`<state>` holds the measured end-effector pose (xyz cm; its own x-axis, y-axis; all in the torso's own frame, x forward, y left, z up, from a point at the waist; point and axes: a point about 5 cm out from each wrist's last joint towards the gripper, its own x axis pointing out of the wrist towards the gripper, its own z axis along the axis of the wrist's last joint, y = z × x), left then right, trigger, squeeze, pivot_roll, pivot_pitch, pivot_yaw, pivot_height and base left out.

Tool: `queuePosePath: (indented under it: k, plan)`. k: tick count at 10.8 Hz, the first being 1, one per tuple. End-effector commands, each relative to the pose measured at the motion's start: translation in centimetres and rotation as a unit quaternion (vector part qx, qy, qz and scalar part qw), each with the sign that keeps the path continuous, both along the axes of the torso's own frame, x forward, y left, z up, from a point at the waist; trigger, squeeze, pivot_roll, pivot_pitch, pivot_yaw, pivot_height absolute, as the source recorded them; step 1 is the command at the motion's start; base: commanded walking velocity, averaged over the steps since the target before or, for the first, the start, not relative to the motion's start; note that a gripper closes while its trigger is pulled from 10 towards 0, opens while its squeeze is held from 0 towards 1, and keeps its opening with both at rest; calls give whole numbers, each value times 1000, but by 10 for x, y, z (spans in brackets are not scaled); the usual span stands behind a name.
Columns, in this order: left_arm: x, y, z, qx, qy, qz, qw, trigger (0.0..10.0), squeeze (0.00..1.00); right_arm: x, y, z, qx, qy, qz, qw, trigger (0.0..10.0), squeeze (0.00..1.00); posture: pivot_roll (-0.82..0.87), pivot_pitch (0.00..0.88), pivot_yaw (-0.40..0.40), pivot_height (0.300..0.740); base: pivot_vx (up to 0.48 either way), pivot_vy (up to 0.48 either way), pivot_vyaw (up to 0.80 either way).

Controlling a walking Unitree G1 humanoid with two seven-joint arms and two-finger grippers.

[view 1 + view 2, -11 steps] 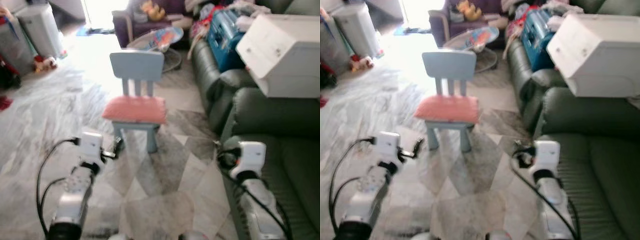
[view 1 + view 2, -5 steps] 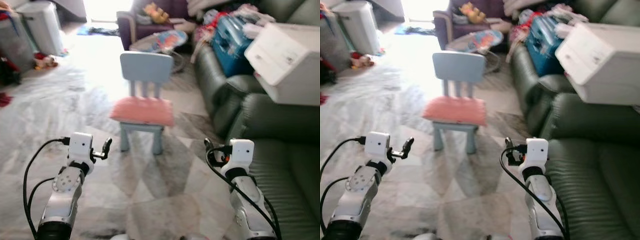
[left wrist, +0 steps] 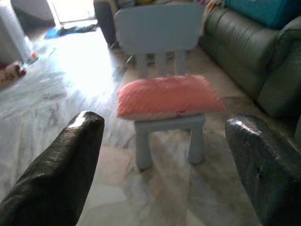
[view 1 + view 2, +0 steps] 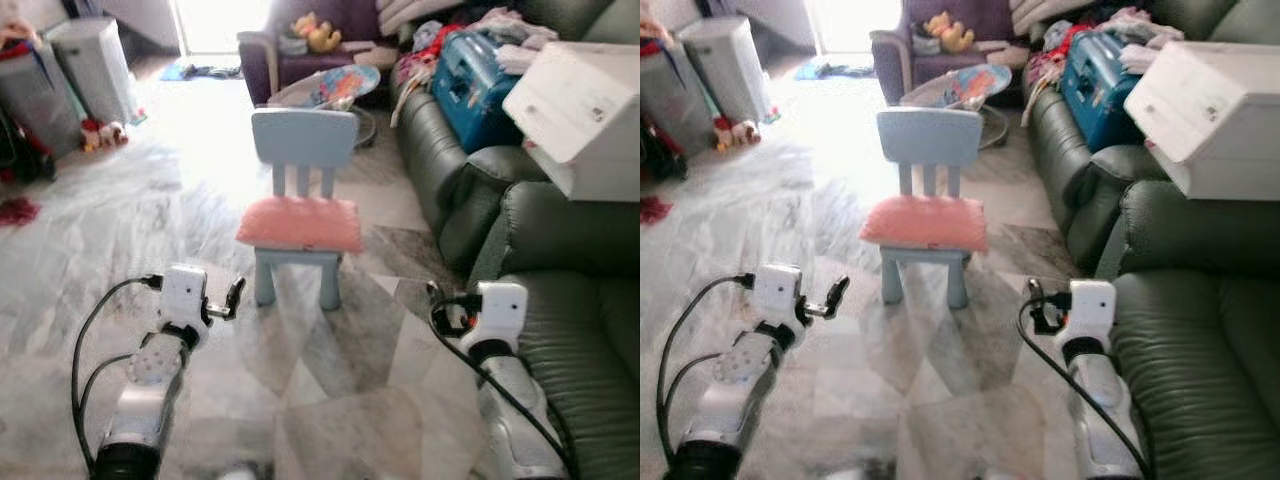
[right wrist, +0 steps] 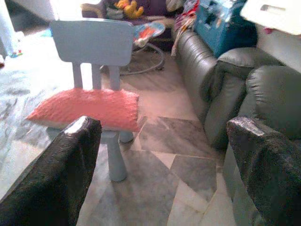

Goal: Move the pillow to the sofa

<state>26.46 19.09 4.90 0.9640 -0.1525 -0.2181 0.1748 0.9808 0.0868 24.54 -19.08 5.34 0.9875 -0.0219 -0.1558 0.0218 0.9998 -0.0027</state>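
Pink cushion-like pillow is seen flat on the pale blue plastic chair — dark green leather sofa alongside; left gripper and right gripper fingers are held spread, empty.

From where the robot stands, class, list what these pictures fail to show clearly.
1. Far edge of the pink pillow: hidden against the blue chair back, eye views.
2. Green sofa: cut off by the right edge.
3. White box: cut by the edge; contents unseen.
4. Yellow toy: too small to identify.
5. Right gripper: fingers small, partly behind cable.
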Motion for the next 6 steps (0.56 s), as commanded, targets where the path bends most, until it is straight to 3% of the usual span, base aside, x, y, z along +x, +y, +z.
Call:
queuePosePath:
  k: [1,6]
  plan:
    - [4,1,6,3,-12,-1,1000,10000,0,6,3,7,-2,-13,9,1000,10000,0,-44,0,-12,740,480,0,0]
    - [4,-4,6,-3,-14,-4,1000,10000,0,7,5,6,0,-14,11,1000,10000,0,-46,0,-11,740,480,0,0]
